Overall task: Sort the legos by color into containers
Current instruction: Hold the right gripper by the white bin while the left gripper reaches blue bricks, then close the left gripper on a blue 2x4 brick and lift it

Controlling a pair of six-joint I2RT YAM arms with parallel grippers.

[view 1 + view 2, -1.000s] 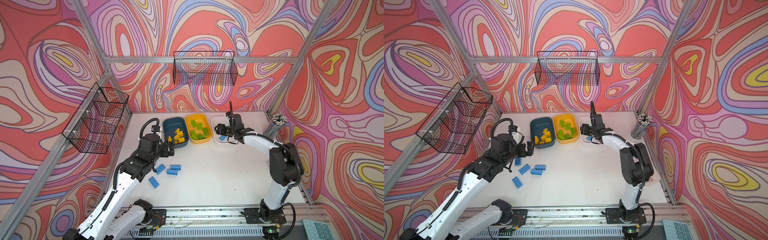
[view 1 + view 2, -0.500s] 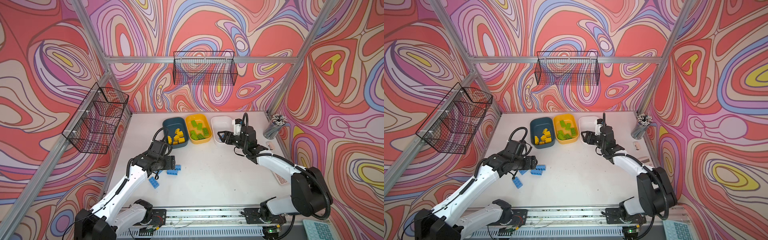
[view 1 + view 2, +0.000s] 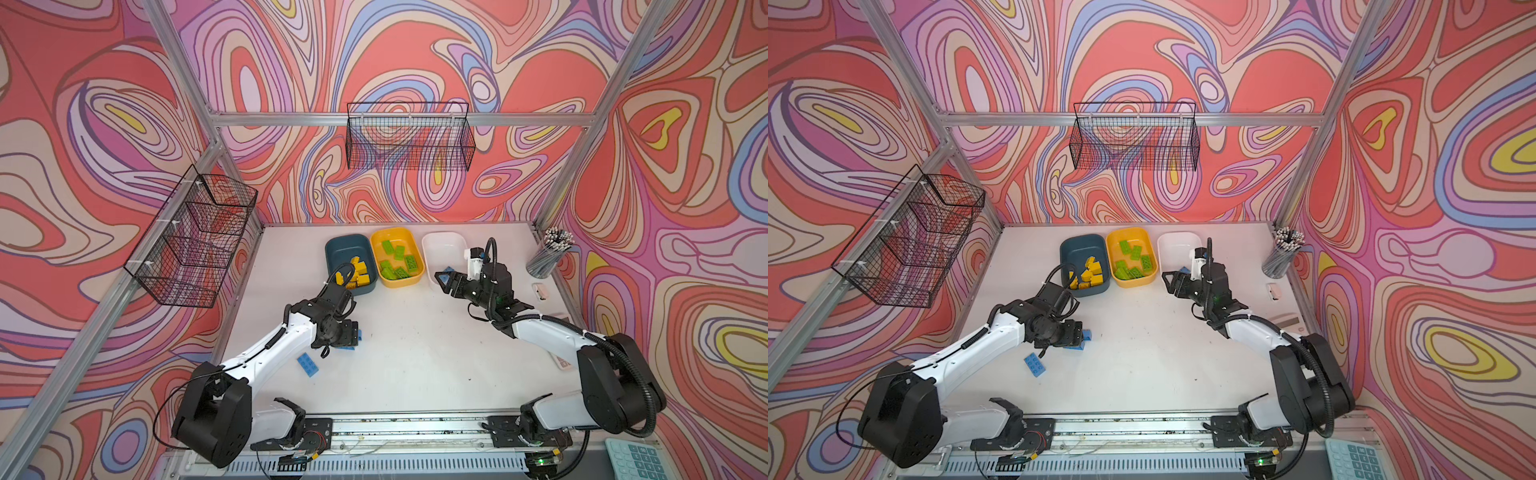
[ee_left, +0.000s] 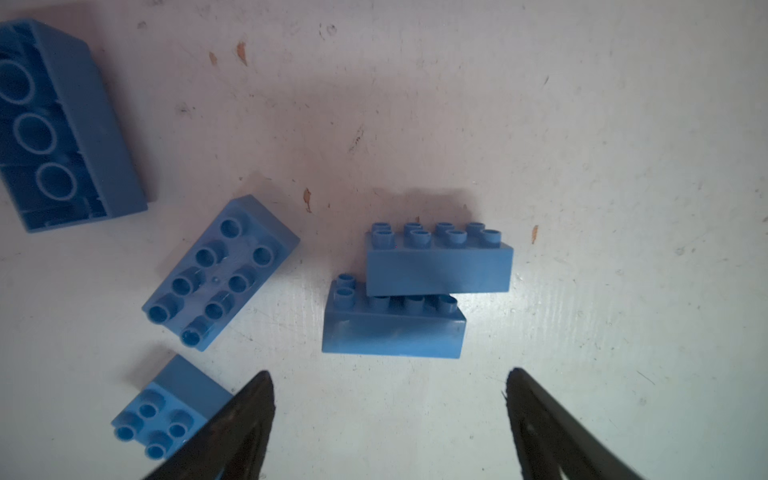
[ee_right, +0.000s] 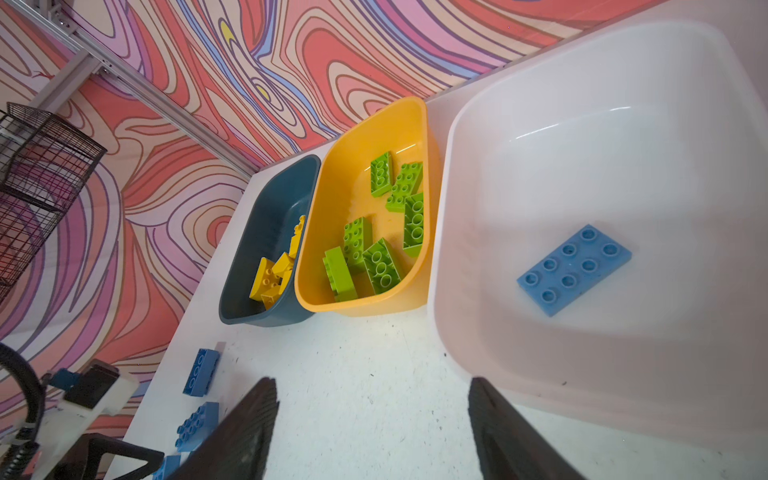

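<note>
Leaves a thin blue plate [image 5: 574, 270] flat, studs up, in the white tub [image 5: 540, 124]; draws the right gripper [image 5: 370, 386] back off the near rim, jaws spread, empty. Brings the left gripper [image 4: 388, 374] down from beside the teal tub [image 3: 345, 249] to five loose blue bricks [image 4: 220, 274], open, holding nothing, just short of a close-set pair. Means blue sorting barely begun. Hard glossy moulded plastic: round studs, hollow tubed underside on one upturned brick [image 4: 70, 124]; smooth tubs; scuffed matte tabletop [image 4: 582, 124].

White table [image 3: 415, 353], scuffed. Along back: teal tub [image 3: 345, 248], yellow tub [image 3: 400, 236], white tub [image 3: 442, 249], side by side. Loose blue bricks [image 3: 308, 365] left of middle. Pen cup [image 3: 544, 262] far right.
</note>
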